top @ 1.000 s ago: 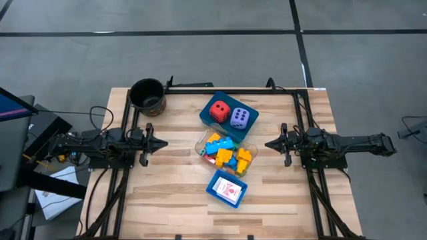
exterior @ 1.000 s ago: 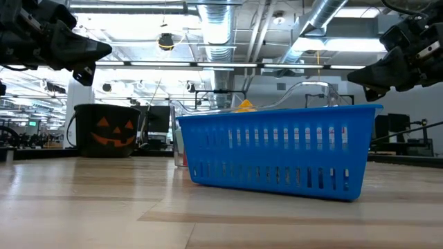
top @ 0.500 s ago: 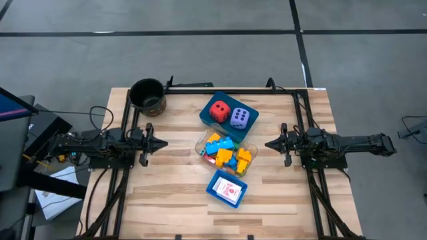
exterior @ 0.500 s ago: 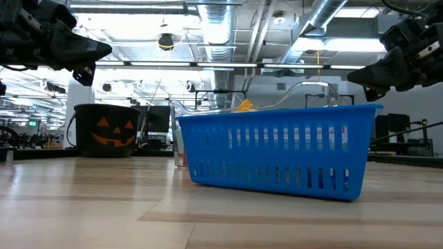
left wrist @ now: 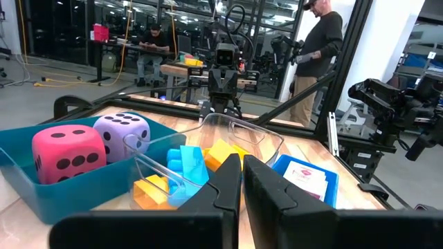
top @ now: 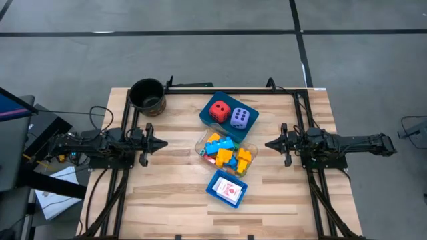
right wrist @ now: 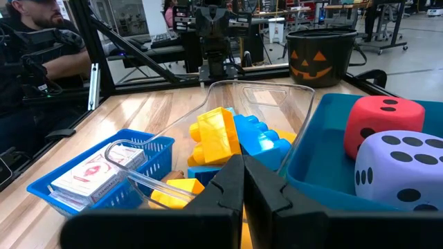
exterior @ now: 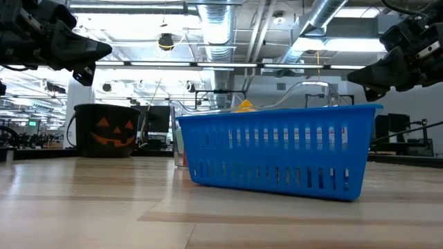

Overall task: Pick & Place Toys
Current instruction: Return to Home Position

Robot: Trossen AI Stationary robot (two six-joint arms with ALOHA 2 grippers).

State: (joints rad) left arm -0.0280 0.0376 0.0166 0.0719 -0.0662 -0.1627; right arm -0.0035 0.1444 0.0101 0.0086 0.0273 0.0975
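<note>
Left gripper (top: 165, 143) sits at the left side of the light wooden slat table (top: 167, 200), fingers pressed together, holding nothing. Right gripper (top: 266, 143) mirrors it on the right side, fingers also together and empty. Both are raised off the tabletop and point toward the middle.

Between them is a clear plastic bin (top: 199, 148) holding the small plastic bricks (top: 225, 152) in yellow, blue, green and red. Just behind it, a teal rectangular tray (top: 205, 120) holds the red die (top: 218, 111) and lavender die (top: 240, 118) side by side. Nearest the front edge, a blue slotted basket (top: 211, 187) holds the white red-printed cards (top: 229, 191).

A dark round pot with a pumpkin face (top: 147, 95) stands at the far left corner, well apart from the bins.

In the low view the blue basket blocks most of the clear bin.
</note>
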